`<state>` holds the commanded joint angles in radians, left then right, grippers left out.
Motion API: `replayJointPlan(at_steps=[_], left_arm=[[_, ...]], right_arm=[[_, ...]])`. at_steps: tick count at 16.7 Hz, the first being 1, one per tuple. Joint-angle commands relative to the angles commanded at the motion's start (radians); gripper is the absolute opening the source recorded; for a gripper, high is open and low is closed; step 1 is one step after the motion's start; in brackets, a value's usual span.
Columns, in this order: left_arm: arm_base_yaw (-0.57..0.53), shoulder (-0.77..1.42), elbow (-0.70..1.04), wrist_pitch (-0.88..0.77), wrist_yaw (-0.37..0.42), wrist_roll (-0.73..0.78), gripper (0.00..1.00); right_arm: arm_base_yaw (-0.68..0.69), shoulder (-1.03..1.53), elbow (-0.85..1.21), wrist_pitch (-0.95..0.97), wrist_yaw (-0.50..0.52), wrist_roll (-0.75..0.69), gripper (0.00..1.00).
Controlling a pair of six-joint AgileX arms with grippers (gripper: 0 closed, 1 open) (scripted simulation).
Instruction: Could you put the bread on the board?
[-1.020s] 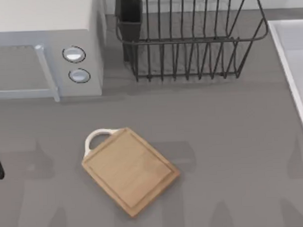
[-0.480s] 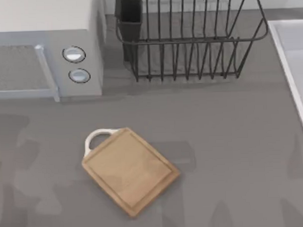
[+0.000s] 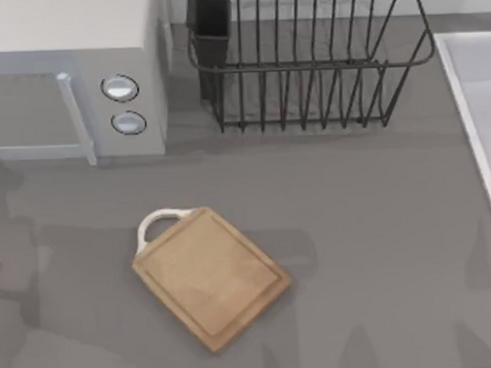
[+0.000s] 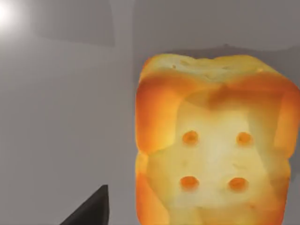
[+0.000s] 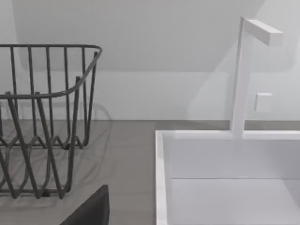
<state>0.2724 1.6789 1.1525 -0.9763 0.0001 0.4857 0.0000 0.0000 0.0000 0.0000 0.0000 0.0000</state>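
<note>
Bread in front of my left wrist camera, board bare.

From above, the board (image 3: pixel 210 276) lies bare at centre-left of the table, handle toward the microwave (image 3: pixel 72 77); a second ago a dark bit of my left arm sat at the left edge, now gone, so I judge that arm has moved off toward the bread. My left wrist camera has the bread (image 4: pixel 213 140) close up on the grey surface; whether that pincer is apart or together I cannot tell. My right wrist camera faces the dish rack (image 5: pixel 44 122) and sink (image 5: pixel 225 178); that arm looks parked.
</note>
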Motion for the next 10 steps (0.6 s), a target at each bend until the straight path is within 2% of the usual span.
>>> replayJointPlan(at_steps=[4, 10], left_arm=[[0.016, 0.092, 0.076, -0.052, 0.001, 0.030, 1.00], [0.013, 0.098, 0.060, -0.033, 0.001, 0.027, 1.00]], right_arm=[[0.000, 0.000, 0.000, 0.000, 0.000, 0.000, 1.00], [0.000, 0.000, 0.000, 0.000, 0.000, 0.000, 1.00]])
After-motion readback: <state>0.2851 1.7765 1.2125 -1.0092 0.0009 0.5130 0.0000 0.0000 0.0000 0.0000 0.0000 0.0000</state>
